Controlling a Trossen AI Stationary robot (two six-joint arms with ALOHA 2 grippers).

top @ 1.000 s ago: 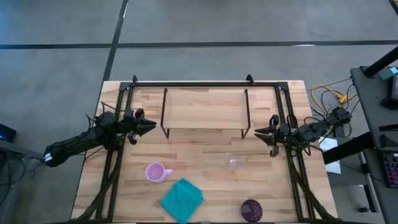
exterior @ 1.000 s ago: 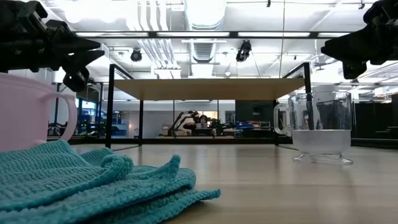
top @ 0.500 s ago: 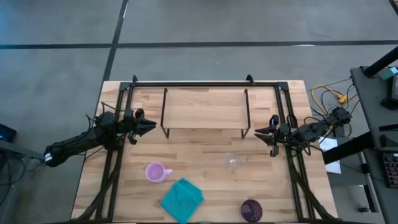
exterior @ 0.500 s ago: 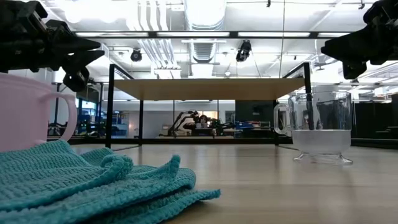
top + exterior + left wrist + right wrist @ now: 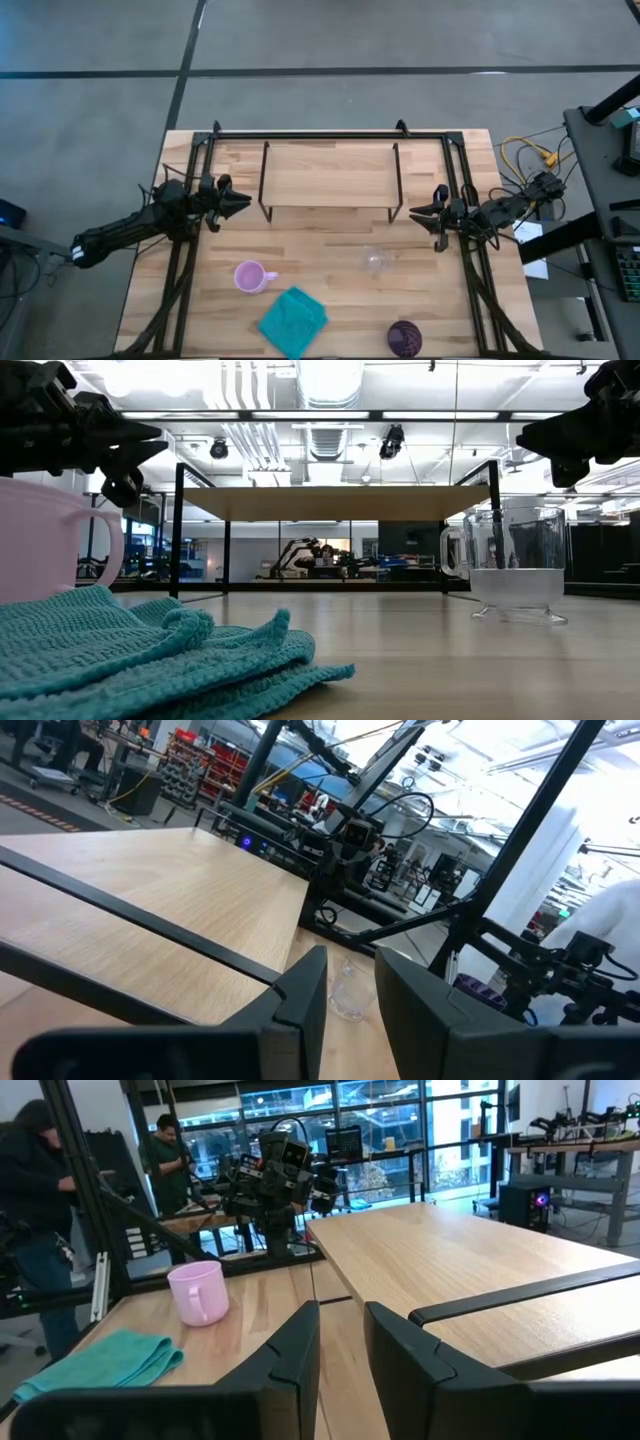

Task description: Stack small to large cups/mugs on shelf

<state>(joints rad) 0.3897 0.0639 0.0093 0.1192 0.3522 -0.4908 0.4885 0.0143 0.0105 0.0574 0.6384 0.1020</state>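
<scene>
left gripper point(image 5: 240, 202) sits at the table's left edge, just beside the shelf's left legs, touching nothing; in its wrist view the two dark flat fingers point(image 5: 300, 995) stand a narrow gap apart, nothing between them

pink mug point(image 5: 249, 276): smooth, matte, cylindrical, loop handle pointing right in the high view, upright on the table front-left, well clear of the shelf. teal cloth point(image 5: 294, 320): ribbed knit, loosely folded into a rough square, just beside the mug toward the front edge; apart from it as seen from above

shelf point(image 5: 330, 170): flat pale wood plank on thin black metal legs, grain matching the table point(image 5: 330, 240), at the back centre, top bare. black tube frame point(image 5: 330, 133) runs round the table edges

glass cup point(image 5: 375, 262): clear, small, with a handle and thick base per the low view point(image 5: 508, 565), upright in front of the shelf's right half. purple tumbler point(image 5: 404, 338): dark, round, textured rim area, near the front edge right of the cloth, apart from everything else

right gripper point(image 5: 422, 214) sits at the right edge, just beside the shelf's right legs, empty; wrist view shows its fingers point(image 5: 300, 1350) a small gap apart. people point(image 5: 30, 1220) stand in the room beyond the table
</scene>
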